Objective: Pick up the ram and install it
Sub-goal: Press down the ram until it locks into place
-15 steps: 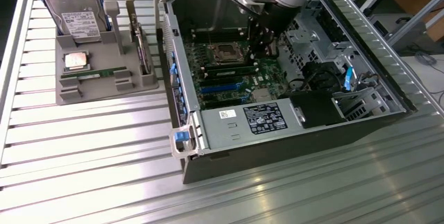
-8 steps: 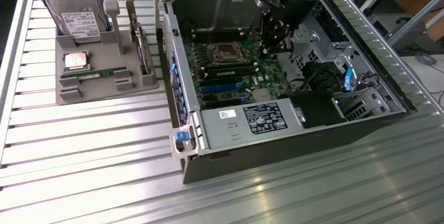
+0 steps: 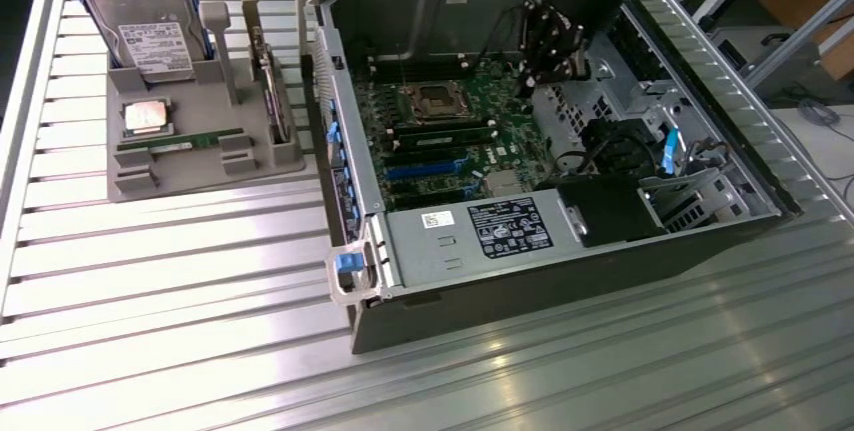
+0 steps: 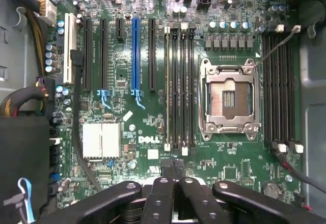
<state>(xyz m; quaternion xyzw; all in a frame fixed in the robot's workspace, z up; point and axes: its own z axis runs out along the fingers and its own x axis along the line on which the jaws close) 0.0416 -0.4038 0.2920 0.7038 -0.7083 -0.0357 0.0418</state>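
Over on the exterior view's left, well away from the gripper, sits a grey holder tray (image 3: pixel 171 166) on the slatted metal table (image 3: pixel 160 281). A hard drive (image 3: pixel 144 26) stands at its back, a square silver chip (image 3: pixel 147 117) lies flat in the middle, and there's the ram (image 3: pixel 180 141), a thin green stick lying in its slot along the tray's front, untouched. A larger card (image 3: pixel 271 91) stands on edge at the tray's side nearest the computer.

Moving across, the open computer case (image 3: pixel 534 151) lies on its side, motherboard (image 3: pixel 447 136) facing up, the power supply box (image 3: pixel 487 231) with its label at the near end.

Now the gripper (image 3: pixel 554 46): it hangs inside the case above the board, black fingers (image 4: pixel 168 198) pressed together, nothing between them. From the wrist view, straight below it lie the empty processor socket (image 4: pixel 228 99) with its metal frame, a bank of long black memory slots (image 4: pixel 179 89) beside the socket, a second bank (image 4: pixel 277 89) on the socket's other side, and the expansion slots, one of them blue (image 4: pixel 135 53), farther off.
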